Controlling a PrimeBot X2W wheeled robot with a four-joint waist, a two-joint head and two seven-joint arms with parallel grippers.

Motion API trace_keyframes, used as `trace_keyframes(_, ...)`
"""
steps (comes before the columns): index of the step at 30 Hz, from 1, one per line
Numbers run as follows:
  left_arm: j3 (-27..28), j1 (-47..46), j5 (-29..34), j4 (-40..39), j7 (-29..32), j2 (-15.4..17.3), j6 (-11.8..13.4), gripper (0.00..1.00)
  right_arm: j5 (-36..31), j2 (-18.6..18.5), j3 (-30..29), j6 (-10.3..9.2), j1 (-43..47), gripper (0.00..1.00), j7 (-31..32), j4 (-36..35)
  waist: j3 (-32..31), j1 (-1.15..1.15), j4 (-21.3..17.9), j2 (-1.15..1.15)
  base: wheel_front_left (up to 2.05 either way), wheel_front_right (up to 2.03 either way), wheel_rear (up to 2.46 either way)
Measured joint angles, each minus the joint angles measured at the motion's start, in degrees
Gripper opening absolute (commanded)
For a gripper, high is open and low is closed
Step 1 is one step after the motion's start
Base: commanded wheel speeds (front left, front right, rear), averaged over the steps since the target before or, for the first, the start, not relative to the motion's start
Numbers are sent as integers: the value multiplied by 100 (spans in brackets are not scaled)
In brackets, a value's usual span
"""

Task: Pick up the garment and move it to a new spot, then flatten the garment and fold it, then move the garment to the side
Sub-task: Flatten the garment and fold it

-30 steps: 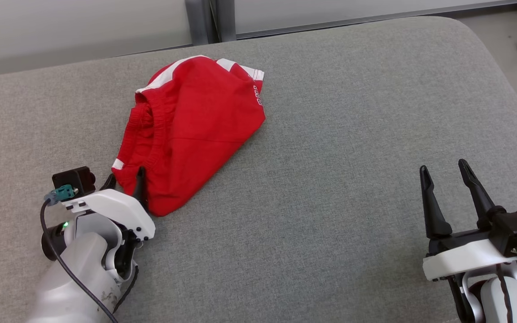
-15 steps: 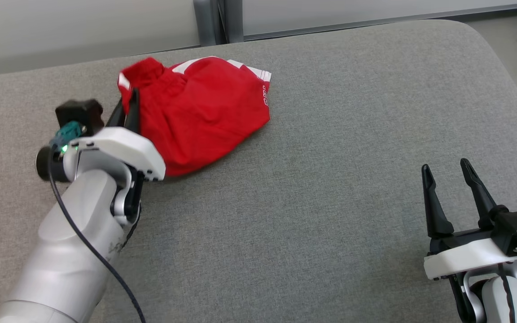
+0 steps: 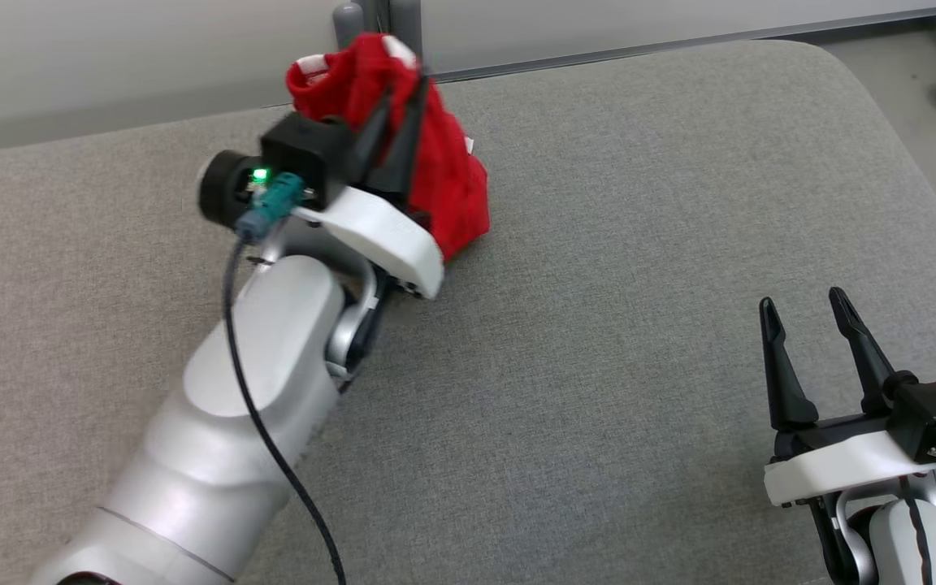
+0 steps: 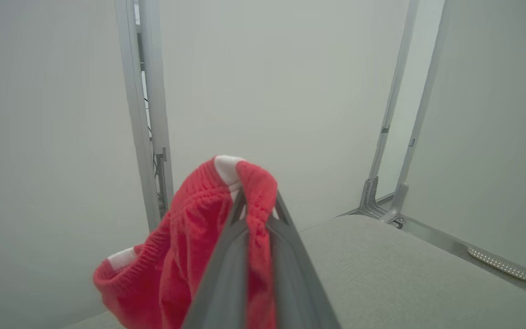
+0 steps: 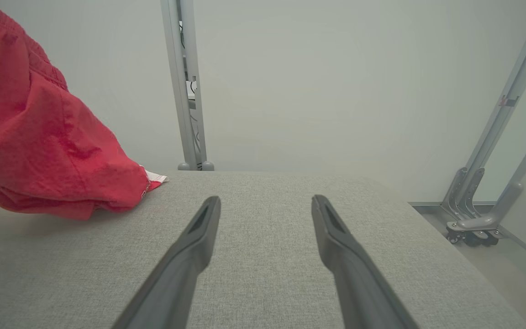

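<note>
The shorts point(image 3: 456, 195) hang from the left gripper point(image 3: 405, 88) at the far side of the padded table point(image 3: 639, 244), lower end resting on it, before the metal posts point(image 3: 393, 16). The right gripper point(image 3: 801, 301) sits well apart, near right.

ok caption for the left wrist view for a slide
Left gripper shut on the waistband of the red garment, held above the grey padded surface

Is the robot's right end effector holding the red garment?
No, the right end effector stands open above the grey surface, apart from the red garment.
</note>
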Motion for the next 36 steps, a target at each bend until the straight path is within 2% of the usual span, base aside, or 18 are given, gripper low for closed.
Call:
trace_keyframes(7, -846, 251, 343, -223, 41, -177, -301, 0, 19, -1, -92, 0, 15, 100, 0, 7, -9, 0, 27, 0, 0, 0, 0)
trace_keyframes(18, -1410, 452, 250, -132, 92, -212, -310, 0, 53, 0, 30, 0, 25, 100, 0, 49, -116, 0, 71, 0, 0, 0, 0)
trace_keyframes(22, -1703, 432, 5, 54, 222, -216, -392, 0, 56, 2, 154, 0, -88, 100, 0, 52, -112, 0, -154, 0, 0, 0, 0)
trace_keyframes(27, -1994, 337, -281, 597, 324, -226, -360, 0, 127, -1, 304, 1, -148, 100, 0, 86, -47, 0, -581, 0, 0, 0, 0)
trace_keyframes(36, -2569, 344, -686, 1415, 400, -226, -445, 0, 213, -3, 263, 1, -137, 100, 0, 87, 162, 0, -1352, 0, 0, 0, 0)
